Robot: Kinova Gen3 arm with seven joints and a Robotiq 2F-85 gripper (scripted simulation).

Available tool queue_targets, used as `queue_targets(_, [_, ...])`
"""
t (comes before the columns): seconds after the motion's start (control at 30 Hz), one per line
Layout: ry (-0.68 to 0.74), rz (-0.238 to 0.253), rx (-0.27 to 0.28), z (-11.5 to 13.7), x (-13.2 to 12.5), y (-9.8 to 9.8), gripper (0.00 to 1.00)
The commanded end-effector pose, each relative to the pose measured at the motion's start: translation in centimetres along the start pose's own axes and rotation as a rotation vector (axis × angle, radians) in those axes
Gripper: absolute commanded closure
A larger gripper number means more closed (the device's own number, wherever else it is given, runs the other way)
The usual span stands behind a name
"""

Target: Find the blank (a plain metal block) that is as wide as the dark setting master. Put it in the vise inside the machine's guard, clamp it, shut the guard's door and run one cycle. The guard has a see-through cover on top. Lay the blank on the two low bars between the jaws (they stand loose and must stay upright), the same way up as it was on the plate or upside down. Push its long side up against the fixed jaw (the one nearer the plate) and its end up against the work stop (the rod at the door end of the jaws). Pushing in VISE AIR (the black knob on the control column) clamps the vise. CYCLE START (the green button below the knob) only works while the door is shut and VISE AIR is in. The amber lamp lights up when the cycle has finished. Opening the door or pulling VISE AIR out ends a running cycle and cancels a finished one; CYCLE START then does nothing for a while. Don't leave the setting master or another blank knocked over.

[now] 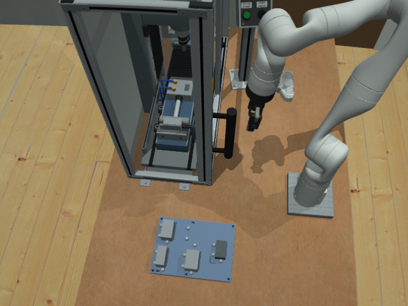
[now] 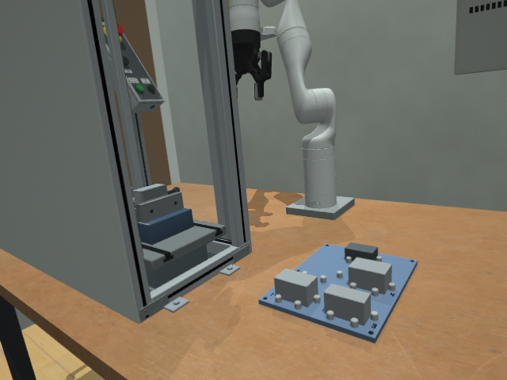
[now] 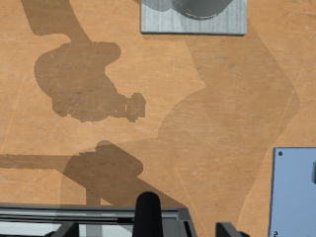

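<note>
My gripper (image 1: 253,126) (image 2: 247,93) is open and empty, above and right of the door handle (image 1: 230,133) (image 3: 148,214). The door stands at the plate-side corner post; whether fully shut is unclear. A light block (image 1: 172,123) (image 2: 150,192), apparently a blank, sits between the vise jaws, its end by the work stop (image 1: 188,125). The fixed jaw (image 1: 173,134) (image 2: 158,207) hides the bars. The dark setting master (image 1: 220,249) (image 2: 360,250) and three grey blanks (image 1: 167,229) (image 1: 160,255) (image 1: 192,260) stand upright. The green button (image 1: 246,14) (image 2: 139,87) shows; VISE AIR's position and the amber lamp are unclear.
The blue plate (image 1: 210,275) (image 2: 317,317) has one peg group without a blank. The guard's corner post (image 1: 204,99) (image 2: 235,123) stands left of my gripper. The control column (image 1: 245,54) rises behind it. The arm's base (image 1: 309,210) (image 2: 341,209) (image 3: 195,27) is to the right.
</note>
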State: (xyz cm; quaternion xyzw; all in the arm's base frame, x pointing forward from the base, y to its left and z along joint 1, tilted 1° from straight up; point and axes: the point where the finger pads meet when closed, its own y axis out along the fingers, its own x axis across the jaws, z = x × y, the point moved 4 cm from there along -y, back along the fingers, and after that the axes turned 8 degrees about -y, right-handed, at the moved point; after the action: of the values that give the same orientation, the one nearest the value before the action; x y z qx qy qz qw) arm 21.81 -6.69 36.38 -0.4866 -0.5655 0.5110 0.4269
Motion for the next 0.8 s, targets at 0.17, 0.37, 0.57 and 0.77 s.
queue_targets(0.17, [0.0,0.0,-0.002,0.7,0.1,-0.2,0.2])
queue_targets(0.37, [0.0,0.0,-0.002,1.4,0.2,-0.2,0.2])
queue_targets(0.57, [0.0,0.0,-0.002,2.4,0.4,-0.4,0.2])
queue_targets(0.77, [0.0,0.0,-0.002,2.4,0.4,-0.4,0.2])
